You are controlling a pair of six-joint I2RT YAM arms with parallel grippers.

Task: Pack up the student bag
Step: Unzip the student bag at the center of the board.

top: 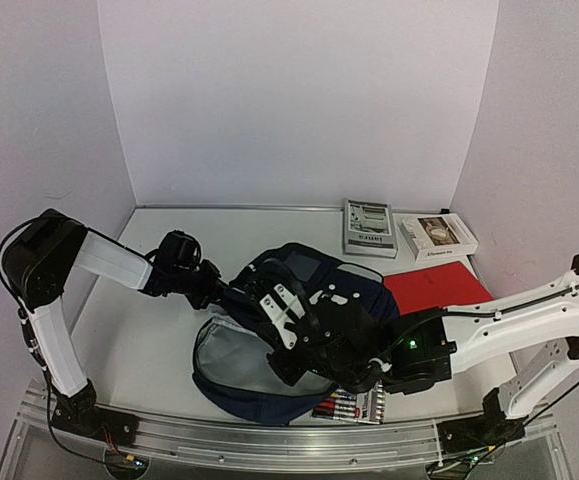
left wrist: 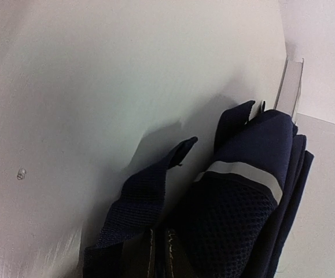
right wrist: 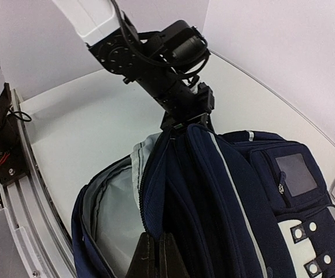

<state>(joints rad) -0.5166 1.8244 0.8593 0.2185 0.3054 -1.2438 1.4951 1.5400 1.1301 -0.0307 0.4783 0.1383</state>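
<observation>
Clamping the bag [right wrist: 225, 191] rim in tight fingers, the left gripper [left wrist: 159, 255] and right gripper [right wrist: 158, 258] may slip, collapsing the mouth.

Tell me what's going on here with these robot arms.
Both arms are holding the student bag with its main compartment open. The left hand pinches the bag's top edge, and the right hand is shut on fabric at the opening. The grey lining shows, with nothing visible inside. Two books, a flat red item and a marker pack lie on the table, not yet packed.
</observation>
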